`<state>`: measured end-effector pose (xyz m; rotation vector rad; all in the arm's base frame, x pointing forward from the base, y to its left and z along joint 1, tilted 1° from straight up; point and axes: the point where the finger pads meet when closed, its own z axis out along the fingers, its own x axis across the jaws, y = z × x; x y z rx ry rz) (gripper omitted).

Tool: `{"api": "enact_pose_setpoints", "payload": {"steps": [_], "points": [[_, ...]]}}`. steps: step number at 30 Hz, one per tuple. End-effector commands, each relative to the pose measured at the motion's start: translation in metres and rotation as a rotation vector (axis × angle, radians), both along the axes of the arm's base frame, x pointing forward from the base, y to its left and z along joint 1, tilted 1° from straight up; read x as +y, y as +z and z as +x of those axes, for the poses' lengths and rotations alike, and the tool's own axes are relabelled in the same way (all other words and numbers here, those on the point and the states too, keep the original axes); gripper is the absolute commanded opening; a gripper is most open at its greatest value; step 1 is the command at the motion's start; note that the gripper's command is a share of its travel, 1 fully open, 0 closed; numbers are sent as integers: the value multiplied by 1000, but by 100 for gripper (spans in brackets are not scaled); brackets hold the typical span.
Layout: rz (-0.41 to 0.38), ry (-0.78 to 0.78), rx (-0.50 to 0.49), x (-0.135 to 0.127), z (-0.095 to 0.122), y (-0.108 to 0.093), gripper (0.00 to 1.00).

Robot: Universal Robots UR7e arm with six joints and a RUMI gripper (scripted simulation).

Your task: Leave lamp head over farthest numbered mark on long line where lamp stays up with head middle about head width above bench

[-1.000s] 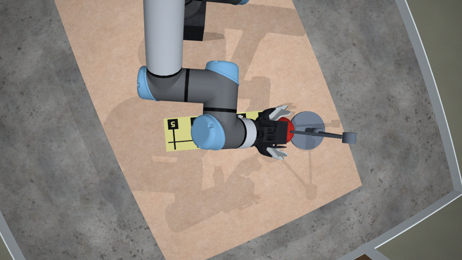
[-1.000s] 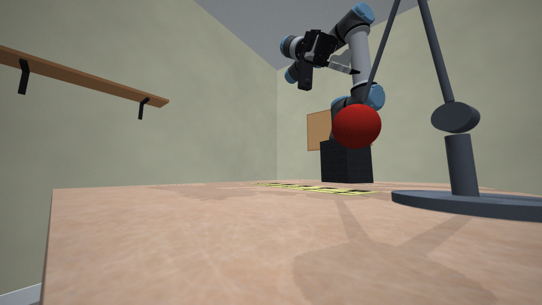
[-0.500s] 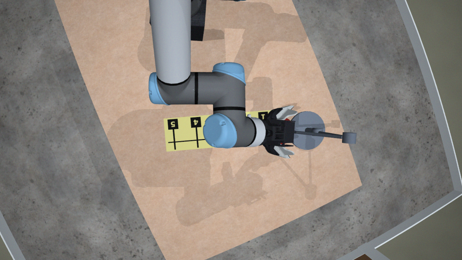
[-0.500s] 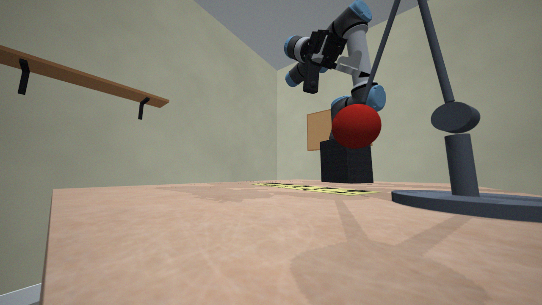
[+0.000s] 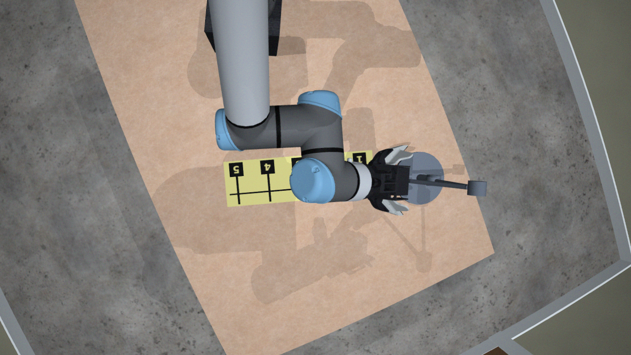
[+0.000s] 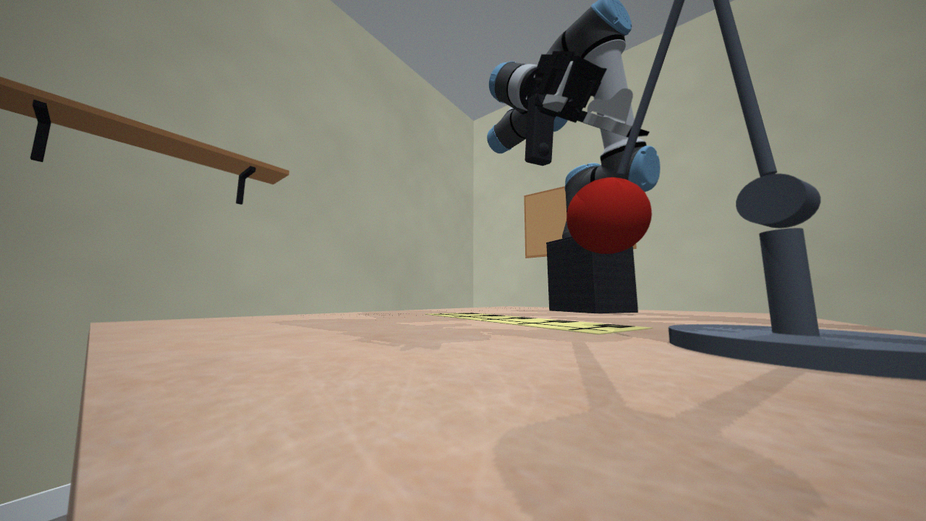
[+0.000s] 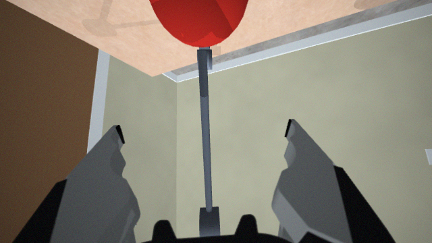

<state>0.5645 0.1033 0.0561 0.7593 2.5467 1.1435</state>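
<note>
Wrist view, hand [image 7: 202, 133] wide open, empty

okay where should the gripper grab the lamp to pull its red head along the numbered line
Probably the thin rod just above the red head, approached from above. The open gripper already straddles that rod, a finger on each side. The round head looks wide and offers no flat faces.

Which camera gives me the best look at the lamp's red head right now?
The exterior view: the red head shows whole, hanging above the bench. In the wrist view only its lower part shows at the top edge, beyond the open pincer. In the top view the pincer hides it entirely.
</note>
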Motion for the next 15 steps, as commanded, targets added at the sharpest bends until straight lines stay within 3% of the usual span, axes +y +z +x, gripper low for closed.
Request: {"api": "enact_pose_setpoints", "payload": {"steps": [1,15], "points": [[1,1,-2,5,4,-5,100],[5,7,-1,22,16,-23,100]]}}
